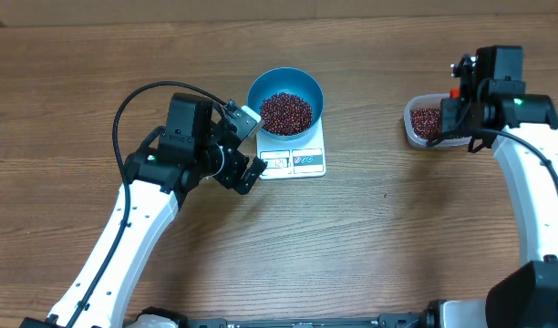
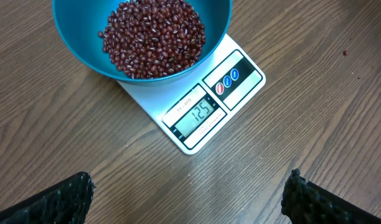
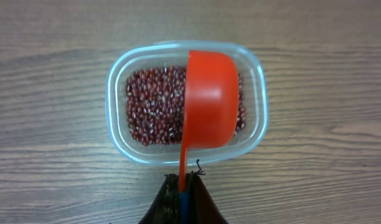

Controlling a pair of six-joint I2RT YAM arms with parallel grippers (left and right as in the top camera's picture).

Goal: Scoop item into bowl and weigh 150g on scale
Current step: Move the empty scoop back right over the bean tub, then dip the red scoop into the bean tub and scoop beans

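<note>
Scale display end points to near side; bowl on far end.

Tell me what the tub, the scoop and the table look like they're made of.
Tub: clear glossy plastic; its rim is see-through. Scoop: smooth orange-red plastic, probably, with a soft sheen. Table: matte wood or wood-look laminate, judging by the grain.

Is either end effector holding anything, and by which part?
The right end effector grips the red scoop by its handle end; the left end effector holds nothing.
</note>
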